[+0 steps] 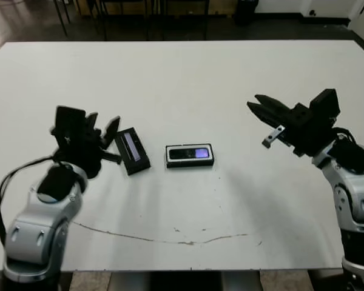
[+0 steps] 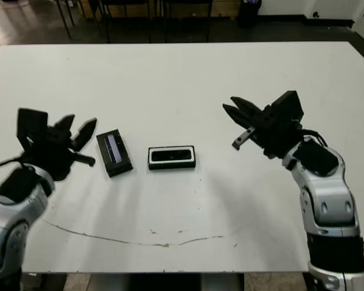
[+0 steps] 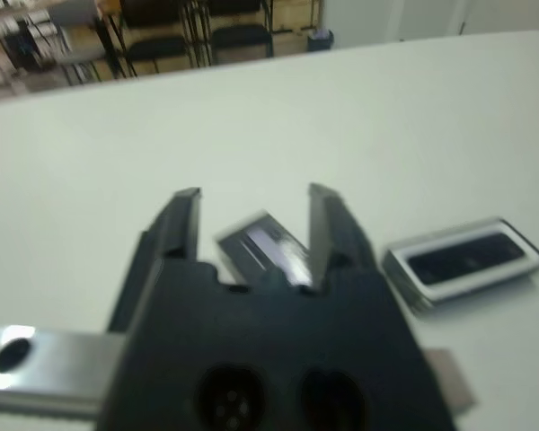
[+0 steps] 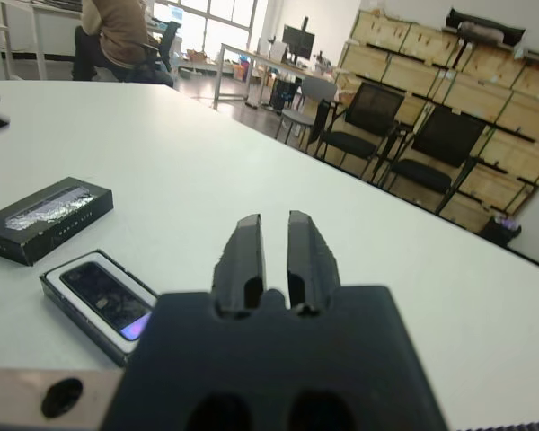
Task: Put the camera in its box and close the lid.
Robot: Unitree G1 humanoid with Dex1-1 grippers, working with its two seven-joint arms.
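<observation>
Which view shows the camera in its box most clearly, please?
The right wrist view: the camera lies close and sharp inside the box. The left wrist view blurs it; both eye views show it small, at mid-table.

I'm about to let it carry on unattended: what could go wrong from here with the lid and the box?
1. The left claw is open well above the table, short of the lid, which lies flat on the table; a low flat panel may slide rather than be pinched.
2. The lid lies askew to the box, so it may land crooked.
3. The camera lies loose in the box; a bump could shift both.
</observation>
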